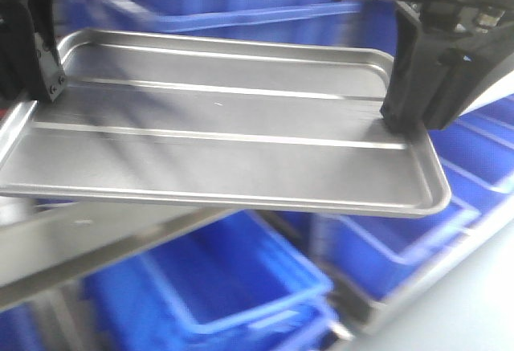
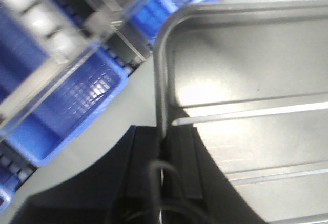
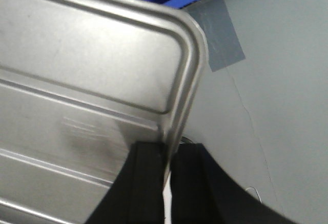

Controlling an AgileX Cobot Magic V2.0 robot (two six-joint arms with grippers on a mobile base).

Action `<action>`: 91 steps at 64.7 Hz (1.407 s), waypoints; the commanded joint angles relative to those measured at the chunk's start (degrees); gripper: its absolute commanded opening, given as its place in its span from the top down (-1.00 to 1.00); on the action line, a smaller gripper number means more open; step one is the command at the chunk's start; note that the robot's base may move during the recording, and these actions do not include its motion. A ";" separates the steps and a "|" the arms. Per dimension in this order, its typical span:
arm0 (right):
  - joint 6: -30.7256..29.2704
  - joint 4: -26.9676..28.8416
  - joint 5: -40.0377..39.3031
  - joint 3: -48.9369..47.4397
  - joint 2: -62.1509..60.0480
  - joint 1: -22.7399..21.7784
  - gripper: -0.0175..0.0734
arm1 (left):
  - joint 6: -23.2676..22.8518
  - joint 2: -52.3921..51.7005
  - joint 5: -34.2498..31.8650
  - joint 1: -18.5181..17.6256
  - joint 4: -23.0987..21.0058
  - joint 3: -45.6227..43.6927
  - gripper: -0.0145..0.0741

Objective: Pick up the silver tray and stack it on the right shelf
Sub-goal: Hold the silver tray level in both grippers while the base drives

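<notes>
We judge the carrying step is in hand: the silver tray [image 1: 225, 138] hangs nearly level above blue bins [image 1: 217, 287], floor down, long axis running left to right, the left end effector [image 2: 163, 155] and the right end effector [image 3: 166, 165] each pinching one short rim, so next both must move together toward the right shelf.

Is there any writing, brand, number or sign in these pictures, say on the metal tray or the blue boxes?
None can be read. The silver tray shows no stamp or label, the blue bins are plain, and the grey tape is blank. A faint smudge on the tray's floor is too blurred to tell.
</notes>
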 commanded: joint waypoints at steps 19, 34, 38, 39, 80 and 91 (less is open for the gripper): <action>-1.78 0.76 -4.76 -1.77 -1.73 0.45 0.49 | 1.38 -1.43 -3.46 -0.98 -1.16 -1.93 0.88; -1.78 0.76 -4.76 -1.77 -1.73 0.45 0.49 | 1.38 -1.43 -3.46 -0.98 -1.16 -1.93 0.88; -1.78 0.76 -4.76 -1.77 -1.73 0.45 0.49 | 1.38 -1.43 -3.46 -0.98 -1.16 -1.93 0.88; -1.78 0.76 -4.76 -1.77 -1.73 0.45 0.49 | 1.38 -1.43 -3.46 -0.98 -1.16 -1.93 0.88; -1.78 0.76 -4.76 -1.77 -1.73 0.45 0.49 | 1.38 -1.43 -3.46 -0.98 -1.26 -1.93 0.88; -1.78 0.76 -4.76 -1.77 -1.73 0.45 0.49 | 1.38 -1.43 -3.35 -0.98 -1.26 -1.93 0.88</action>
